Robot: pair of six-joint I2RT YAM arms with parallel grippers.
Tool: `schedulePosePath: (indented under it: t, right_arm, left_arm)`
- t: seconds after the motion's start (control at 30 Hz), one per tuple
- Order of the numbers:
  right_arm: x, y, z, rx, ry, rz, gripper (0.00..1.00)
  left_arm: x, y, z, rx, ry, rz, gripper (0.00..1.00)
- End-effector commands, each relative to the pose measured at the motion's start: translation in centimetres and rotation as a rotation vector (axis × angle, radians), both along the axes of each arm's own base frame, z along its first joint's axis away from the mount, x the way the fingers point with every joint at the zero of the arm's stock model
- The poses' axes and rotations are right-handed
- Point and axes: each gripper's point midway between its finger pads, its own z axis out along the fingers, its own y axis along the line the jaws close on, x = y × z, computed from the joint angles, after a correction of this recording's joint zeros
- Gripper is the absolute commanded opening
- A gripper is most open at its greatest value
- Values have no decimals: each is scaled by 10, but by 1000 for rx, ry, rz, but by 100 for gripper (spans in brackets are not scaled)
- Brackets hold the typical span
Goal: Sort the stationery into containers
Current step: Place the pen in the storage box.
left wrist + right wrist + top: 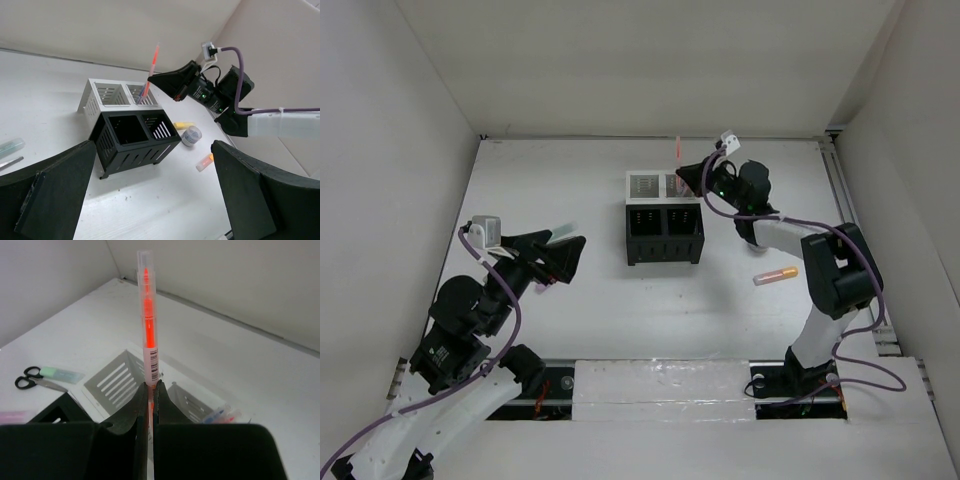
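A red-orange pen [148, 320], its barcode label [154, 363] illegible, is pinched by the right gripper [151, 388]; the left gripper [155, 182] is spread.

Pen [148, 325] lower end hidden in right gripper [151, 390]; pink marker [12, 416] cut off

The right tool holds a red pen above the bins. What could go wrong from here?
1. The right tool pinches the thin red-orange pen between narrow tips, with a long part standing free, so the pen could swing or slip out.
2. The pen is tilted over the white slotted square bin; if released like this, it may strike the rim and fall beside the bin.
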Motion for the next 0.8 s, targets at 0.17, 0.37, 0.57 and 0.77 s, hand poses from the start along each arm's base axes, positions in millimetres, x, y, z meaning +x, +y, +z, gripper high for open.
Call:
schedulePosePath:
  t: [0.17, 0.37, 0.57, 0.77]
  right_arm:
    - [-13, 5, -16, 15, -4, 25, 0]
    - [-21, 3, -23, 29, 11, 27, 28]
    - [-26, 4, -14, 34, -1, 25, 54]
    - [-30, 0, 3, 46, -26, 6, 48]
  left_arm:
    - [-5, -2, 17, -23, -60, -28, 100]
    - [-6, -3, 17, -22, -60, -37, 100]
    - [-8, -2, 19, -28, -68, -37, 100]
    - [-10, 0, 23, -39, -82, -37, 100]
